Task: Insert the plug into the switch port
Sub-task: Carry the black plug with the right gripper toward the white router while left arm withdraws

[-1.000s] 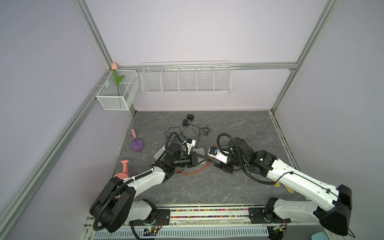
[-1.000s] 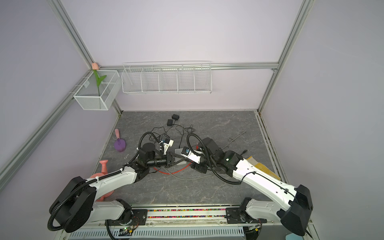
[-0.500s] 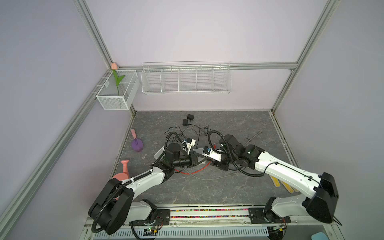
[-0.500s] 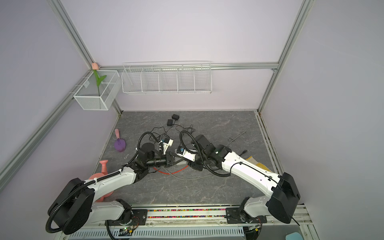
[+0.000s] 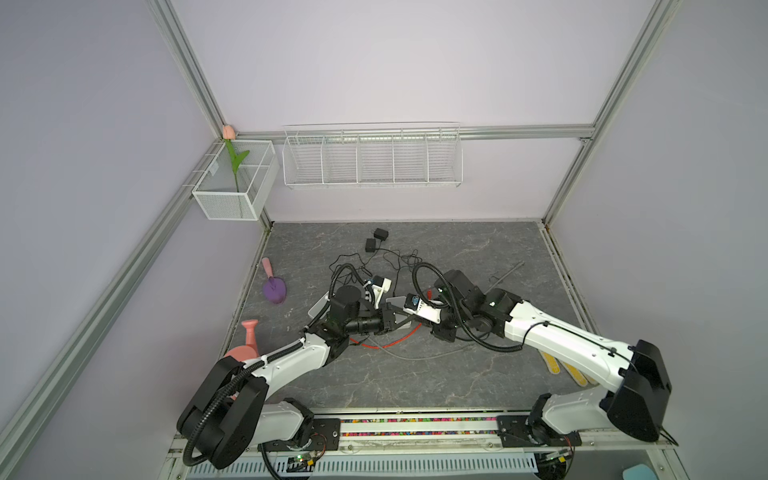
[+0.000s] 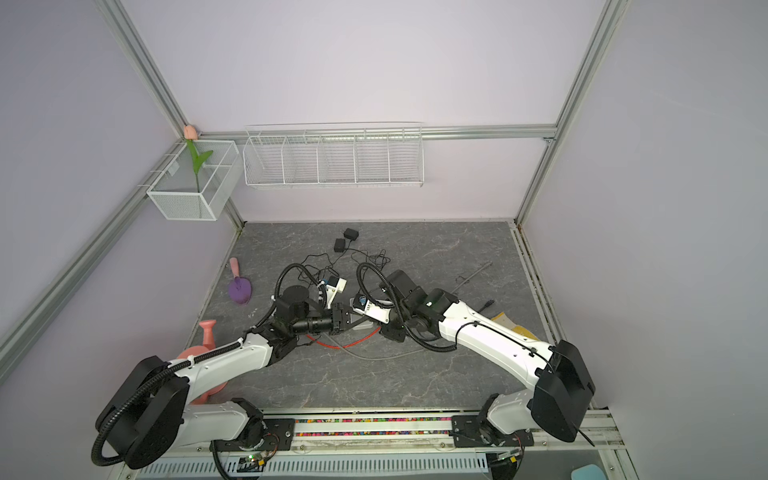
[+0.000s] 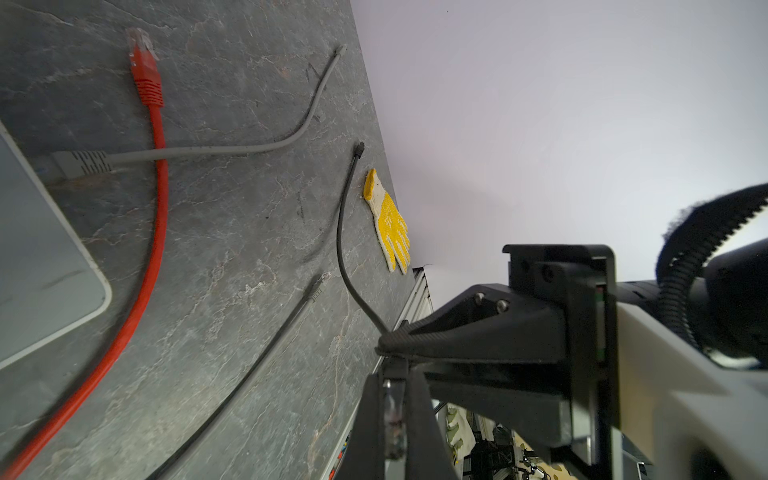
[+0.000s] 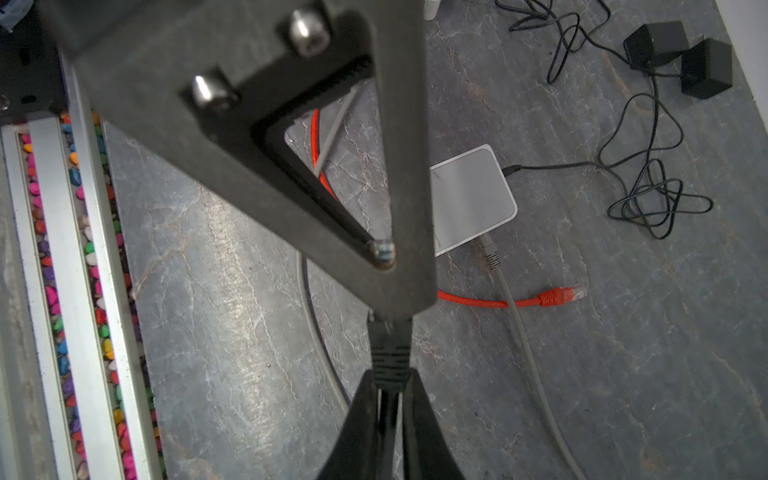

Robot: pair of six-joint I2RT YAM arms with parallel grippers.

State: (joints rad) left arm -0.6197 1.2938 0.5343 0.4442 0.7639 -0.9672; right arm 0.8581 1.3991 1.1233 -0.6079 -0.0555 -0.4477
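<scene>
Pale lilac walls [image 5: 374, 62] enclose a grey marbled floor [image 5: 415, 374] — evenly lit.

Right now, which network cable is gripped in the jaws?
The black cable: its boot is pinched in the jaws of both arms. The red cable lies loose, and the grey cable runs into the switch.

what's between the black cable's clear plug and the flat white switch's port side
The black cable's clear plug is pinched by left gripper and right gripper. Before the flat white switch's port side lie a plugged-in grey cable and a loose red cable, probably avoidable.
</scene>
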